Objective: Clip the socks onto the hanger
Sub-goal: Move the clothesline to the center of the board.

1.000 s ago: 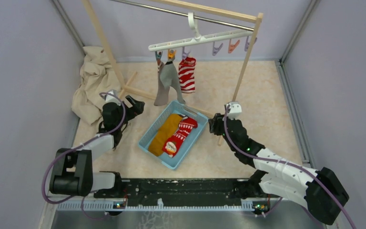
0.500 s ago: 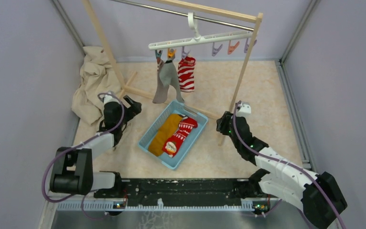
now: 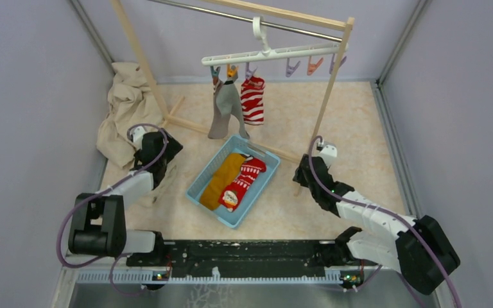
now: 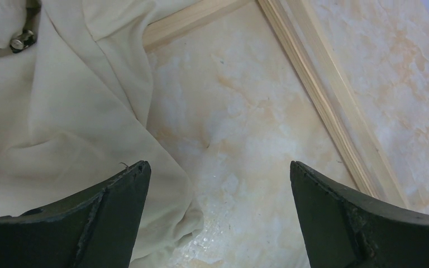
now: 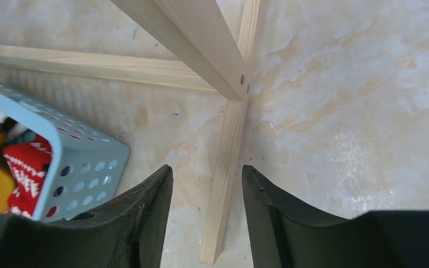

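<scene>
Top view: a plain mustard-yellow sock [image 3: 223,178] and a red sock w/ white patterned bands [image 3: 242,181] lie side by side in a light-blue perforated plastic basket [image 3: 207,170], mid-table. Far side: a long white plastic bar hanger [image 3: 276,52] hangs on the wooden rack [image 3: 330,83], w/ 3 free pegs [image 3: 314,62] toward its right end.

The left gripper [image 4: 218,167] is spread wide and empty, by the cream cloth [image 4: 61,111] at left. The right gripper [image 5: 206,167] has its fingers apart and is empty, above the rack foot [image 5: 229,156], right of the basket.

Advice: reach into the basket, pinch only 1 sock near its cuff, and lift it clear before approaching a free peg.

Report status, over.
Left gripper open, empty. Right gripper open, above rack foot. Yellow sock and red patterned sock in basket, unclipped. Hanger has free pegs.
</scene>
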### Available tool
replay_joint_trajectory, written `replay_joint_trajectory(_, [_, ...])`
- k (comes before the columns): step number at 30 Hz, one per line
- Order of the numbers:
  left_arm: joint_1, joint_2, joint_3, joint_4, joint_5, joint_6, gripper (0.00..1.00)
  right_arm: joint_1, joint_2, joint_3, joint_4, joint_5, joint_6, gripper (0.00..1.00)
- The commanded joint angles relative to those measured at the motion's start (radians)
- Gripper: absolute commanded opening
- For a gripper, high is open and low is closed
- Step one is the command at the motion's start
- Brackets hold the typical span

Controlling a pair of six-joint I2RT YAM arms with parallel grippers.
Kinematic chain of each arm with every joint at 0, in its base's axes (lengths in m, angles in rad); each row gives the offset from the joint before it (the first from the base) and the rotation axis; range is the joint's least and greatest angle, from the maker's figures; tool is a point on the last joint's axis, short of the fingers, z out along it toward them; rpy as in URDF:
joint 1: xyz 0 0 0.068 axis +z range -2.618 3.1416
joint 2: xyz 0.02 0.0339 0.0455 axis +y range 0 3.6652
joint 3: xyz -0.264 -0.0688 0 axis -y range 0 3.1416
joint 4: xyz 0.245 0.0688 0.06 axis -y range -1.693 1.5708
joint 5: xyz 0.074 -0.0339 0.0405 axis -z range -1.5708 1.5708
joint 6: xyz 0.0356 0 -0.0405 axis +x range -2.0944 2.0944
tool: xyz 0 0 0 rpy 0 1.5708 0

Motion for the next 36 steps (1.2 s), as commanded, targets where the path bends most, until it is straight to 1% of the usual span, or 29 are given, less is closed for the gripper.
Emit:
replay_joint_trajectory(1, [-0.001,-0.025,-0.009,-0.020,-0.066,-0.049,1.00,0.004,0.058,-0.023,0.044,-0.030,0.064,0.48])
replay_joint_trajectory(6, [-0.001,0.011,0.011,-0.028,-0.036,-0.043,1.00,0.029,0.122,-0.020,0.089,-0.026,0.094,0.45])
replay_joint_trajectory(7, [-0.001,0.017,0.014,-0.030,-0.032,-0.041,1.00,0.029,0.131,-0.022,0.093,-0.023,0.101,0.43])
replay_joint_trajectory(9, [-0.001,0.026,0.021,-0.032,-0.025,-0.037,1.00,0.029,0.143,-0.026,0.100,-0.016,0.111,0.39])
replay_joint_trajectory(12, [-0.001,0.031,0.022,-0.026,-0.014,-0.032,1.00,0.019,0.158,-0.027,0.116,-0.016,0.112,0.27])
replay_joint_trajectory(16, [-0.001,0.041,0.024,-0.013,0.021,-0.019,1.00,-0.021,0.188,-0.018,0.124,-0.039,0.092,0.18])
replay_joint_trajectory(19, [-0.001,0.042,0.023,-0.011,0.032,-0.017,1.00,-0.072,0.211,-0.019,0.141,-0.081,0.077,0.14])
replay_joint_trajectory(23, [-0.001,0.037,0.022,-0.008,0.044,-0.014,1.00,-0.162,0.226,-0.027,0.173,-0.130,0.072,0.11])
replay_joint_trajectory(27, [-0.001,0.037,0.018,-0.005,0.055,-0.014,1.00,-0.237,0.252,-0.007,0.200,-0.149,0.055,0.11])
replay_joint_trajectory(31, [-0.001,0.036,0.015,0.000,0.071,-0.015,0.96,-0.289,0.329,0.071,0.205,-0.148,0.023,0.12])
replay_joint_trajectory(36, [-0.001,0.035,0.012,0.009,0.099,-0.014,0.96,-0.336,0.469,0.205,0.182,-0.113,-0.010,0.17])
